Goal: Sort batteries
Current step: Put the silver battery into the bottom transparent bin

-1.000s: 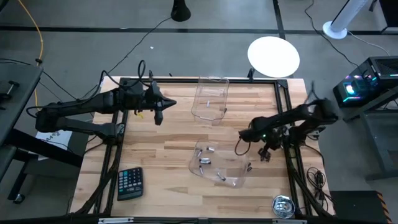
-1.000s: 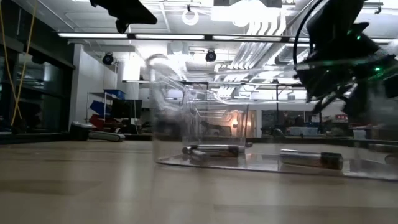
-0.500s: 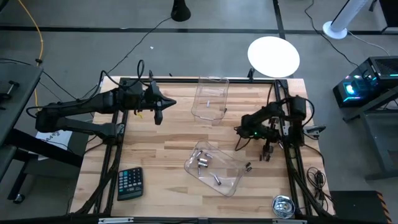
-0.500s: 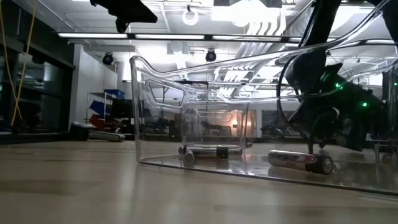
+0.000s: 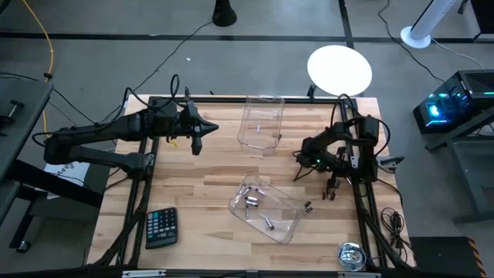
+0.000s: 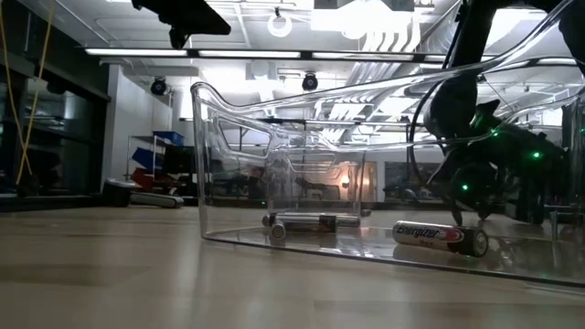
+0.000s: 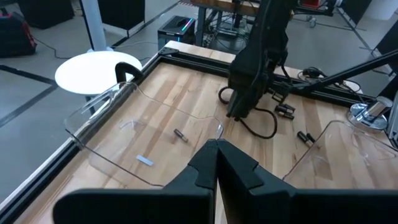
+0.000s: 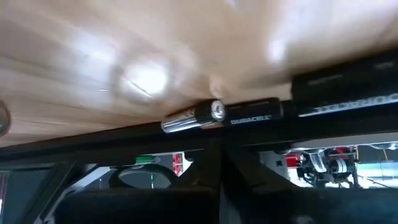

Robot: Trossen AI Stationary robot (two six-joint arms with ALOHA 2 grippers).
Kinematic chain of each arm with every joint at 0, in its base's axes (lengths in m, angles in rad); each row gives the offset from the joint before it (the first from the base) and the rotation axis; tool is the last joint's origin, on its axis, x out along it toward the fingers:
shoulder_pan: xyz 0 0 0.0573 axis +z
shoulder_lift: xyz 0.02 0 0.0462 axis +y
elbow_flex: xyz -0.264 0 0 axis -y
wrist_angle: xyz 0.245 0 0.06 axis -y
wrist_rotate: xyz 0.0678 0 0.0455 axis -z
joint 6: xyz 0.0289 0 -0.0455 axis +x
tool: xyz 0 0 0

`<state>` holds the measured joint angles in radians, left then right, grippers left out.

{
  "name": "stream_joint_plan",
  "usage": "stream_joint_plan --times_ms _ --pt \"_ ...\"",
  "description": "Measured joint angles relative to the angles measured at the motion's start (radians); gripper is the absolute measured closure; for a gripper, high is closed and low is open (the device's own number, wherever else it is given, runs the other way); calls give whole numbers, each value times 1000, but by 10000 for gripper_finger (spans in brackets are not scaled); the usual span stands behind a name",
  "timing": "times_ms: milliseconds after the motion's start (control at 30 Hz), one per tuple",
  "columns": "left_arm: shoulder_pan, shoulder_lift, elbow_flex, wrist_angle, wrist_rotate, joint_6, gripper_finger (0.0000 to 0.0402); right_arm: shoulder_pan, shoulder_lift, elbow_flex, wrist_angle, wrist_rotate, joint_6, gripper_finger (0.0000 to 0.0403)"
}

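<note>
In the low view, batteries (image 6: 441, 236) lie in the near clear tray (image 5: 287, 202), lower centre. Right claw (image 5: 296, 174), now shut, should descend squarely over one. Left claw (image 7: 214, 163), pinched shut and empty, waits upper left.

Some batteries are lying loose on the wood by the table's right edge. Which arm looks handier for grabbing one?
Probably the right. The right gripper hangs low beside the loose batteries at the right edge. The left gripper, fingers closed, waits across the table, beyond the far clear tray.

Left tool (image 5: 207, 130) hangs closed over the table's far-left; right tool (image 5: 297, 174) is low by the right edge.
</note>
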<state>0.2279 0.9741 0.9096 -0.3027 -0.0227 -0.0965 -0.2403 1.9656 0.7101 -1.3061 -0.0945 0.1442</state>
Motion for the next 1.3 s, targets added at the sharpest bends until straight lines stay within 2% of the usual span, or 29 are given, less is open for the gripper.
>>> stream_joint_plan --times_ms 233,500,800,933,1133,1300 --pt "0 0 0 -27 0 -7 401 48 0 0 23 8 38 403" --pt "0 0 0 -58 0 -28 401 92 -17 3 58 15 12 403" --pt "0 0 1 -79 0 -23 401 124 -191 62 128 35 60 403" --pt "0 0 1 -79 0 -22 401 129 -289 110 99 93 144 403" --pt "0 0 1 -79 -6 -6 401 43 -319 73 -16 148 301 403" --pt "0 0 1 -79 -14 -5 401 -53 -309 8 12 147 421 403"
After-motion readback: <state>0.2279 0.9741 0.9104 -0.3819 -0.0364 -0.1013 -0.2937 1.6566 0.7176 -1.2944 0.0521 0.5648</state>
